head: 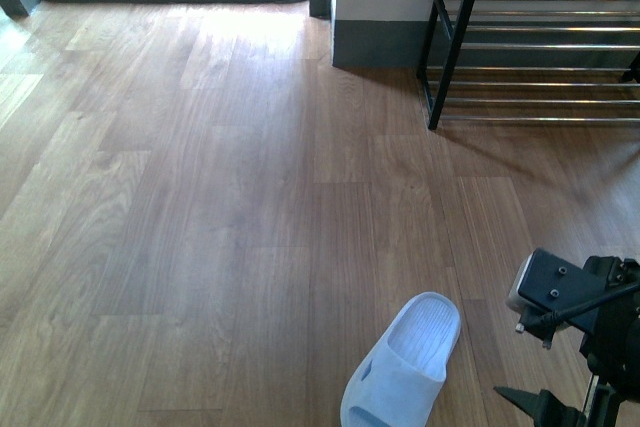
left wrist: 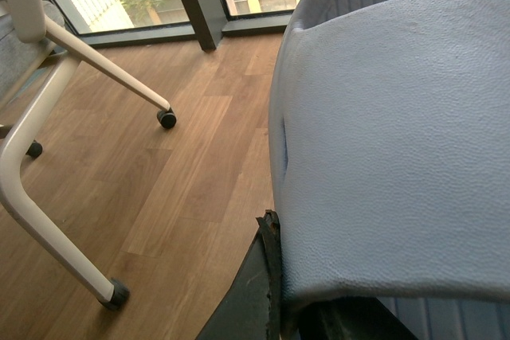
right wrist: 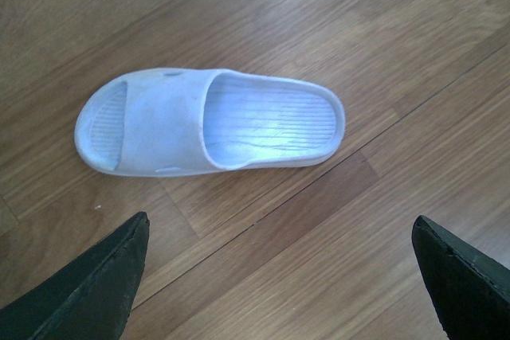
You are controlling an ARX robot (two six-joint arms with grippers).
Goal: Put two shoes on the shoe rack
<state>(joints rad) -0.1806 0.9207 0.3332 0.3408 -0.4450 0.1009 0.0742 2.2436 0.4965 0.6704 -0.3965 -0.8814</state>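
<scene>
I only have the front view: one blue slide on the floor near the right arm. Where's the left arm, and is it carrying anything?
Observer: The left wrist view shows the left gripper clamped on the other slide, held clear of the floor.
Operator: And the right gripper, open or shut?
Observer: The right gripper is open wide. The slide you see lies sole-down just ahead of it, untouched.

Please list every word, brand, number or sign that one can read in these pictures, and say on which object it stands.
There is no readable text in any view.
Slide on the floor: only ridges and a plain strap, no brand shows.
Second slide, close to the left wrist camera: plain grained strap, no mark.
Shoe rack: bare rods, no label.
</scene>
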